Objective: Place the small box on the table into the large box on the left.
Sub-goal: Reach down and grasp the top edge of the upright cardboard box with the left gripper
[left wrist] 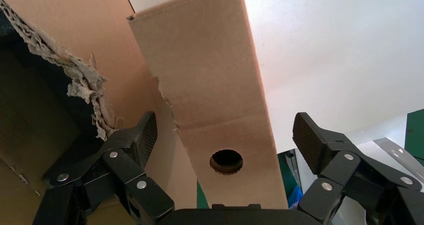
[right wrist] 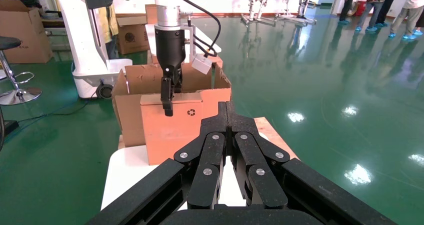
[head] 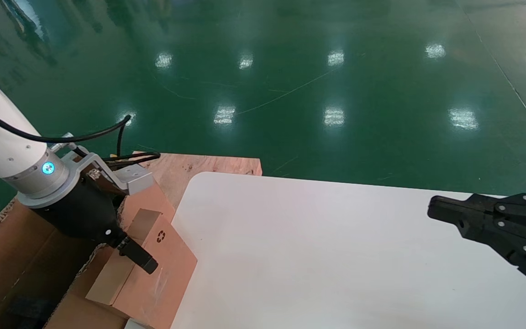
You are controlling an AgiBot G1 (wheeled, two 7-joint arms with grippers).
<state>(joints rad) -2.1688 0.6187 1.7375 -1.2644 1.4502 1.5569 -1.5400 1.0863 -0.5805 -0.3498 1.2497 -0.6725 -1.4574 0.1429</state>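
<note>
The small box (head: 162, 274) stands upright beside the large box (head: 12, 256) at the left edge of the white table (head: 318, 256), recycling symbol up. My left gripper (head: 123, 249) is open and straddles its paler side; in the left wrist view that side with its round hole (left wrist: 226, 161) lies between the spread fingers (left wrist: 145, 135), which do not touch it. The carton's ragged flap (left wrist: 80, 80) shows beside it. My right gripper (head: 432, 208) is shut and empty above the table's right side; it also shows in the right wrist view (right wrist: 226, 107).
A raw wooden board (head: 208, 164) lies behind the table's rounded corner. Green shiny floor lies beyond. The right wrist view shows the small box (right wrist: 175, 135), the large box (right wrist: 127, 105) and a white robot base (right wrist: 90, 60) behind.
</note>
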